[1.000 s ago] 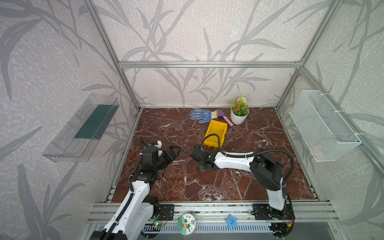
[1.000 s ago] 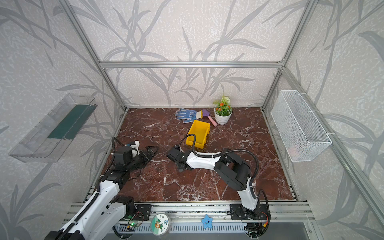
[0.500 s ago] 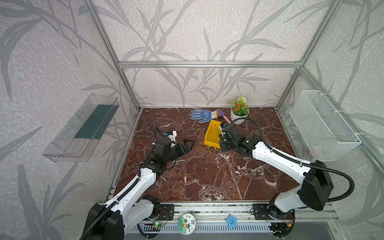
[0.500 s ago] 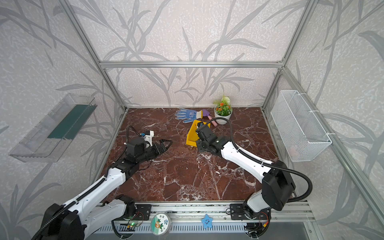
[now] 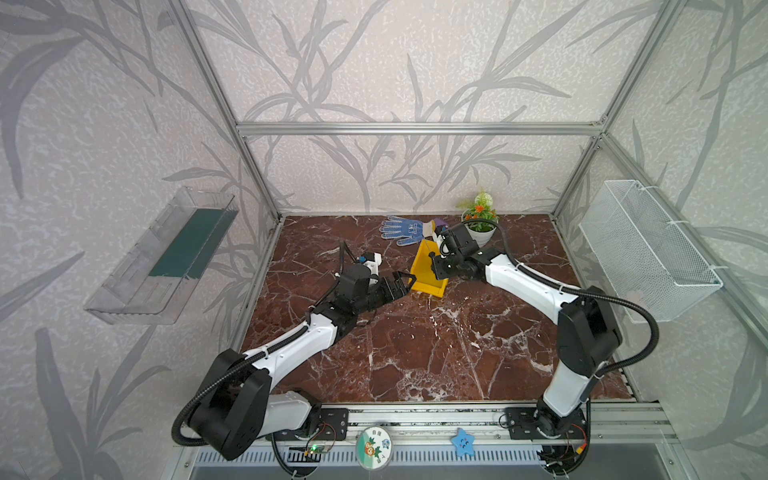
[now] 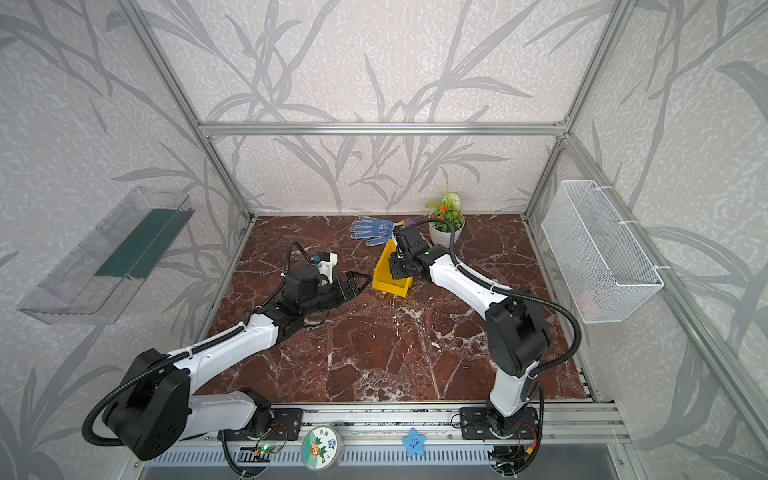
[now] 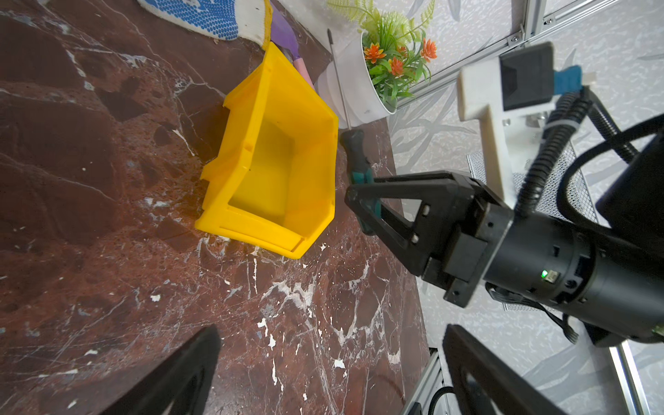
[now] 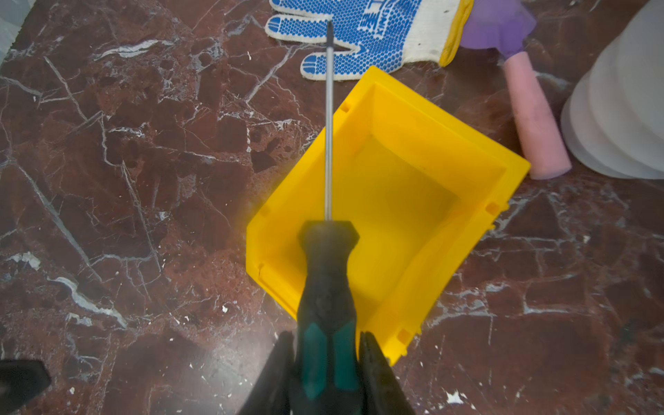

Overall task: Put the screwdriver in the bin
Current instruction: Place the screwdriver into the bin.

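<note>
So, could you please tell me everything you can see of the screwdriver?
The screwdriver has a black, plastic-looking handle with dark green inlays and a long thin grey metal shaft with a dark tip. The right gripper's fingers clamp the handle's rear end, shaft pointing out from them. It is held in the air close by the yellow bin, not inside it; nothing else touches it.

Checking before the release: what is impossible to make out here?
- Right wrist view: the screwdriver handle's end, covered by the right gripper and cut off by the edge.
- Same view: the trowel blade, partly behind the glove, cut off too.
- Both top views: a pale thing in the wire basket, blurred behind mesh.
- Left wrist view: the left gripper, only finger ends show.
</note>
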`<state>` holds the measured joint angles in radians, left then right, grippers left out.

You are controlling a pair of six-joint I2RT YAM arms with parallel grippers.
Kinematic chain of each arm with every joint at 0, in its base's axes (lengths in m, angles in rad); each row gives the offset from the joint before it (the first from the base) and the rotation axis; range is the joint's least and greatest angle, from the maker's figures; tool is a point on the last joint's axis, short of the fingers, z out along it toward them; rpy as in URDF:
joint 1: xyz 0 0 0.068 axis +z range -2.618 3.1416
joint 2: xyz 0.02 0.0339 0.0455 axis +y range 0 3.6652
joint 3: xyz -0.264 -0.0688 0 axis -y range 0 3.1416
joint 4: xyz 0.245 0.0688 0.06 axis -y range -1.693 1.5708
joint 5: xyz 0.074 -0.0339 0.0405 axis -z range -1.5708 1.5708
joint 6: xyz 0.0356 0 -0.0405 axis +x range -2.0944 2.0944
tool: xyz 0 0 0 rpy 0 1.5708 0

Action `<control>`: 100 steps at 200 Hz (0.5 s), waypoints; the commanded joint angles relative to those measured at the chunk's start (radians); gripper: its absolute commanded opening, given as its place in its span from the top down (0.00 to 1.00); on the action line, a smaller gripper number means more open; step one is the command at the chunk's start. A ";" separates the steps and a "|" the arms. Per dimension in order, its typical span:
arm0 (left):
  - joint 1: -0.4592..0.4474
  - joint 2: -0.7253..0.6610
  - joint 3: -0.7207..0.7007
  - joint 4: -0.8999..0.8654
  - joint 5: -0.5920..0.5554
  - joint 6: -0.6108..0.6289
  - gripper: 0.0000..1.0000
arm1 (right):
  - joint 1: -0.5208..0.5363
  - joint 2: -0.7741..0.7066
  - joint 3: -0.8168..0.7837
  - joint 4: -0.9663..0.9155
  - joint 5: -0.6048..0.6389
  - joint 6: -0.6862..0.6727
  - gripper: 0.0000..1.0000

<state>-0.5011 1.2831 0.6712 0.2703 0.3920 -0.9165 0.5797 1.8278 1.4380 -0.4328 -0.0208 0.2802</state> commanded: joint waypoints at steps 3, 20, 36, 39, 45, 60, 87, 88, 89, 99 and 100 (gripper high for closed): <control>-0.002 -0.008 0.021 0.003 -0.023 0.018 0.01 | -0.015 0.078 0.054 -0.049 -0.024 0.064 0.97; -0.002 -0.014 0.011 0.004 -0.034 0.027 0.01 | -0.024 0.134 0.101 -0.098 -0.004 0.103 0.97; -0.001 -0.023 0.001 0.003 -0.041 0.030 0.01 | -0.024 0.162 0.108 -0.100 0.011 0.110 0.97; -0.001 -0.024 -0.001 0.002 -0.041 0.033 0.00 | -0.024 0.164 0.105 -0.095 0.012 0.110 0.97; -0.001 -0.024 0.001 -0.004 -0.043 0.037 0.01 | -0.024 0.170 0.100 -0.091 0.017 0.112 0.97; -0.002 -0.021 0.005 -0.017 -0.048 0.049 0.01 | -0.024 0.177 0.089 -0.084 0.029 0.118 0.97; -0.001 -0.007 0.010 -0.014 -0.047 0.051 0.01 | -0.024 0.188 0.080 -0.078 0.068 0.116 0.97; -0.001 -0.006 0.011 -0.014 -0.046 0.050 0.01 | -0.024 0.190 0.081 -0.079 0.069 0.116 0.97; -0.001 -0.006 0.011 -0.013 -0.046 0.051 0.01 | -0.024 0.190 0.082 -0.079 0.070 0.115 0.97; -0.001 0.000 0.016 -0.016 -0.038 0.049 0.01 | -0.024 0.201 0.094 -0.088 0.081 0.110 0.97; -0.002 0.001 0.016 -0.016 -0.037 0.050 0.01 | -0.024 0.202 0.096 -0.088 0.082 0.109 0.97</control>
<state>-0.5011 1.2812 0.6712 0.2569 0.3592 -0.8822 0.5579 2.0102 1.5169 -0.4992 0.0170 0.3855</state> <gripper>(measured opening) 0.994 0.272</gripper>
